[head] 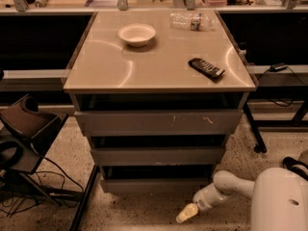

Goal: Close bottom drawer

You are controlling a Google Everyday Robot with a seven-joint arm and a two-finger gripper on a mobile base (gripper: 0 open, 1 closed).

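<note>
No legible text, even on the floor-level pincer [186, 213].

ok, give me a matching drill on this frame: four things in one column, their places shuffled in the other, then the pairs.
Things:
1. bowl
2. bottle
3. black object
4. gripper

Places:
a. low by the floor, in front of the bottom drawer, toward its right end
b. tabletop, back right
c. tabletop, right side, nearer the front
d. tabletop, back, left of centre

Pairs: 1-d, 2-b, 3-c, 4-a
</note>
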